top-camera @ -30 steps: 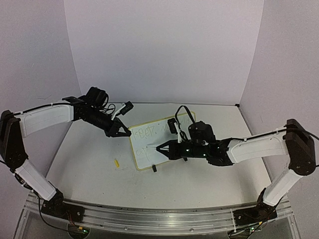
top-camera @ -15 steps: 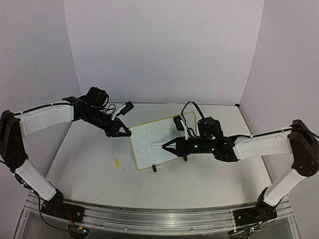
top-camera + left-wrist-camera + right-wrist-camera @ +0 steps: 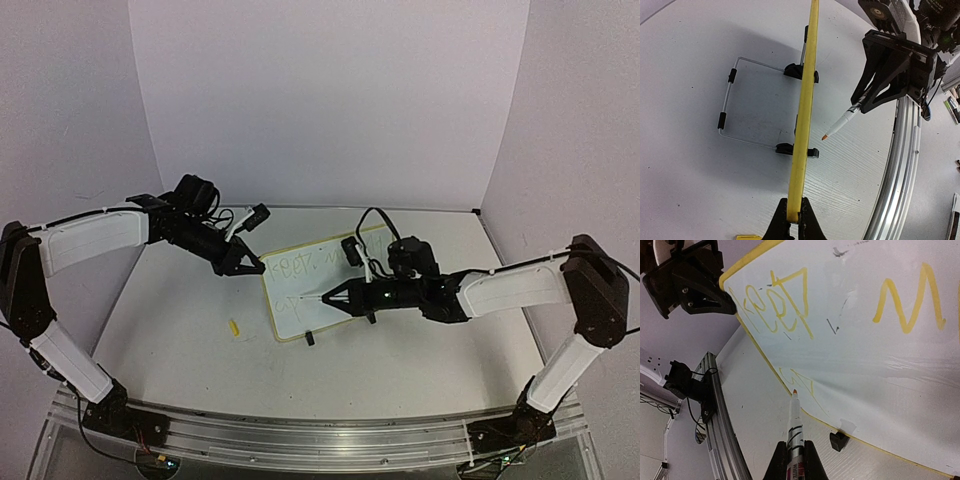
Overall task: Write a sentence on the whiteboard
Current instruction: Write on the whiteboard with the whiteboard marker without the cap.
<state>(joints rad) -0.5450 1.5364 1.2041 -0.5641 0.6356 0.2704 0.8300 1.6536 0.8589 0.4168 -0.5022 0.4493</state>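
The whiteboard, white with a yellow rim, stands tilted on the table. The sentence is a yellow scrawl; its upper line reads large in the right wrist view, with a short lower line under it. My left gripper is shut on the board's upper left corner, and its jaws pinch the yellow rim edge-on. My right gripper is shut on a white marker. The marker's orange tip hangs a short way off the board face, by the lower line.
A small yellow cap lies on the table left of the board. Black clip feet hold the board's lower edge, and a wire stand props it from behind. An aluminium rail runs along the near table edge.
The right gripper and marker have shifted slightly right along the lower line, and the right forearm has swung. The left gripper and the board have not moved.
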